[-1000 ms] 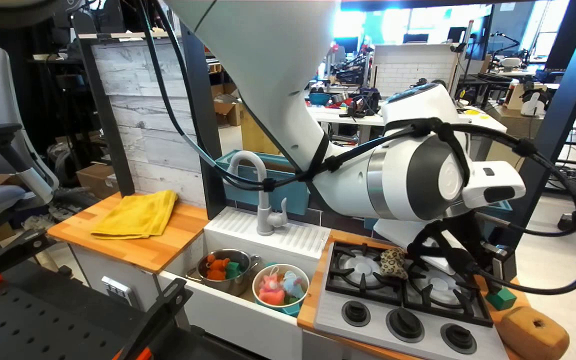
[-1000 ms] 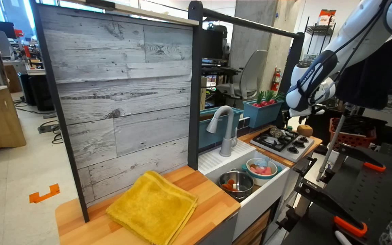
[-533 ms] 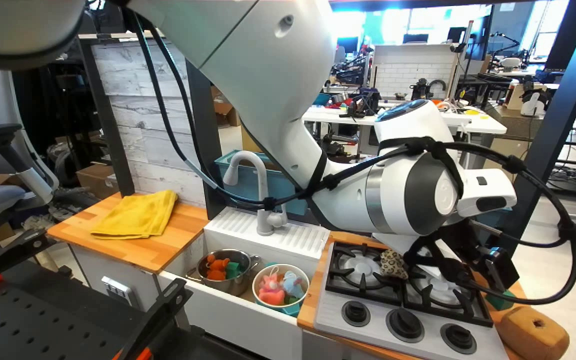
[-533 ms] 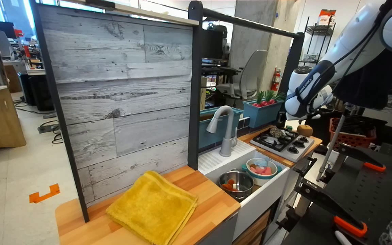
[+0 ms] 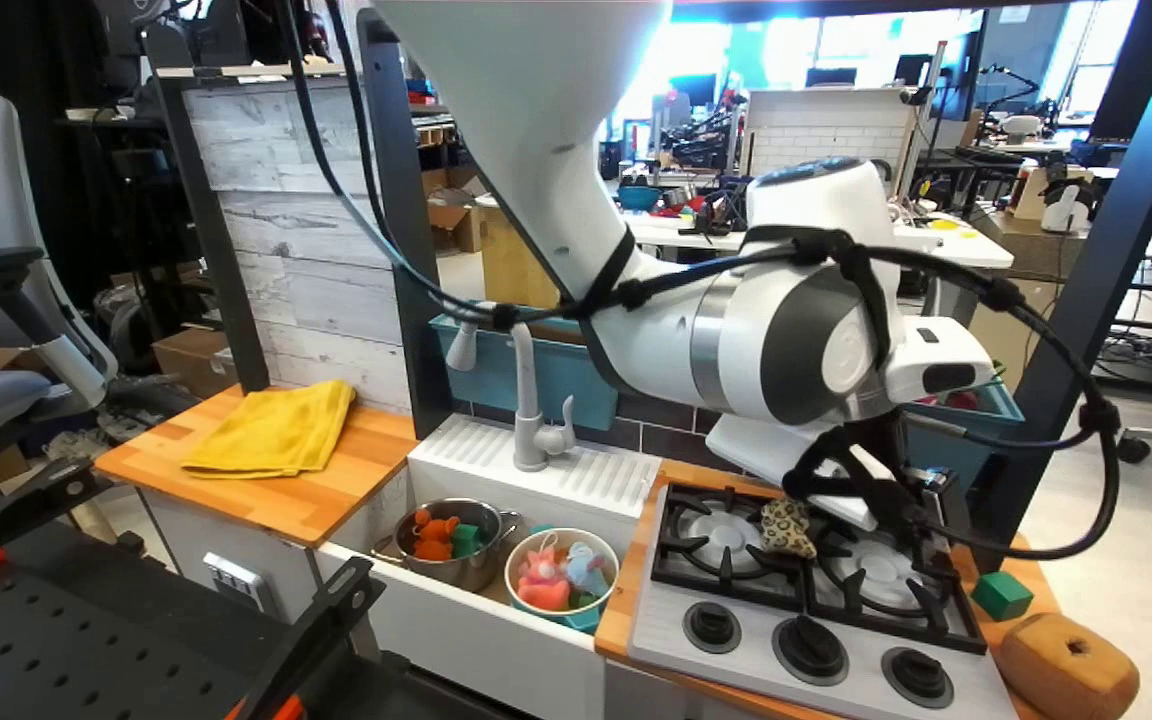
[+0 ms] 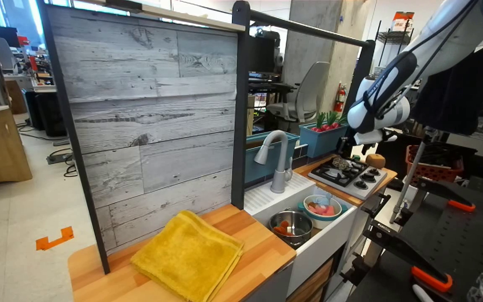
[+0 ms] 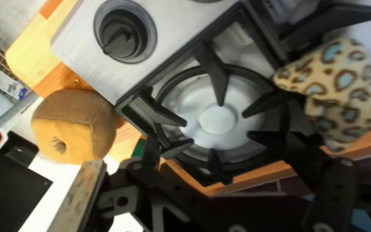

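Leopard-print plush toy (image 7: 341,93), tan fabric with dark-ringed spots, lies on the black pronged grate (image 7: 216,75) between two pale round burners (image 7: 217,119) of a silver-grey toy stove (image 5: 757,640), near your black two-fingered gripper (image 7: 222,143). Your gripper is released, its jaws spread wide. Beside the stove, on the wooden counter (image 7: 34,54), you see a green cube-shaped block (image 5: 1002,596) and, near it, a brown-and-orange fabric toy with a hole (image 5: 1051,675). Farther off, inside the white sink (image 5: 486,640), a round white-and-teal bowl (image 6: 323,218) of pink and blue plush toys (image 5: 543,588) stands beside a shiny steel pot (image 5: 479,576). Farthest, a folded yellow towel (image 6: 189,256) lies flat.
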Robot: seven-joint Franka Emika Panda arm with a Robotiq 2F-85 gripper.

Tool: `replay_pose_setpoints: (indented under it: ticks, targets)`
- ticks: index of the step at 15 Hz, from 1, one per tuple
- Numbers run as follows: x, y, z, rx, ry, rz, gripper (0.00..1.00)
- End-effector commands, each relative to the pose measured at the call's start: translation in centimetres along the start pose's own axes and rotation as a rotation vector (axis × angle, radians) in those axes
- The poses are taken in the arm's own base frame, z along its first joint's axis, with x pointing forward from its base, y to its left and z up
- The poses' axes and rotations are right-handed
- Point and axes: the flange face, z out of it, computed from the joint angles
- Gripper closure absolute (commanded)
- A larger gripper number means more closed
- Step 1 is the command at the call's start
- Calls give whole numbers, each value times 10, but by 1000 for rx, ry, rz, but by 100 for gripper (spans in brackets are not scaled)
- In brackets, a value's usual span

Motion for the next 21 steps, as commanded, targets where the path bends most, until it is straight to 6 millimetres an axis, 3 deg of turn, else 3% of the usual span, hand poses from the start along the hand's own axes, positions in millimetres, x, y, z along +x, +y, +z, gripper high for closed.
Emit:
replay_pose_setpoints:
  ticks: [1, 4, 13, 15, 21]
  targets:
    - [-2, -4, -67, 177, -22, -95, 0]
    - [-11, -19, -74, 185, -108, -99, 0]
    - [-40, -88, -25, 100, -62, -69, 0]
    - [-45, -88, -20, 62, -48, -83, 0]
    - [-34, -58, -31, 8, -12, -96, 0]
